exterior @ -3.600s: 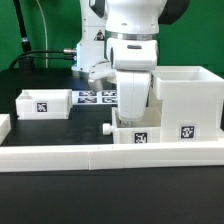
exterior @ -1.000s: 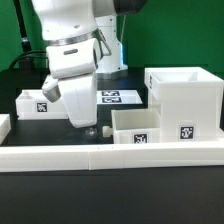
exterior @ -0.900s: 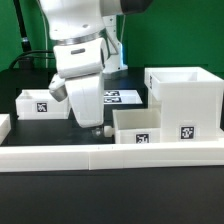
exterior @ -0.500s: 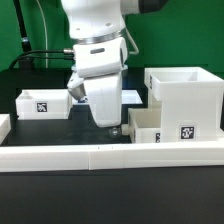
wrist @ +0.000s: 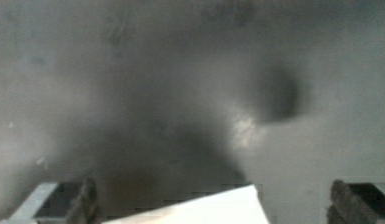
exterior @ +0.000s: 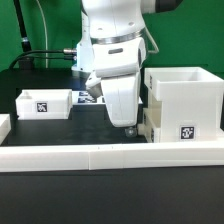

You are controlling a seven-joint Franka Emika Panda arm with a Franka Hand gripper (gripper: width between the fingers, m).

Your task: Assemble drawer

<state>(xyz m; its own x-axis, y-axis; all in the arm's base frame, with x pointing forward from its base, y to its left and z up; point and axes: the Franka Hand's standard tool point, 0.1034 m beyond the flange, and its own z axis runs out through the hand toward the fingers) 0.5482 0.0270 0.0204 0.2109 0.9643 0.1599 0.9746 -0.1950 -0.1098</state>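
Note:
The tall white drawer housing (exterior: 186, 98) stands at the exterior view's right, with a tag on its front. One small tray (exterior: 149, 124) lies mostly inside its open side; only its end shows. My gripper (exterior: 128, 127) is low at that tray's end, against it. In the wrist view my fingers (wrist: 64, 203) stand wide apart, open, with a white corner (wrist: 224, 205) between them and nothing gripped. The second tray (exterior: 43, 102) sits alone at the exterior view's left, with its tag facing front.
A low white border wall (exterior: 100, 155) runs along the front of the table. The marker board (exterior: 90, 97) lies behind my arm, mostly hidden. Cables and a green backdrop are at the back left.
My arm has moved toward the exterior view's right, low over the table. The small tray slid with it, from sticking out at the housing's left side to mostly inside it.

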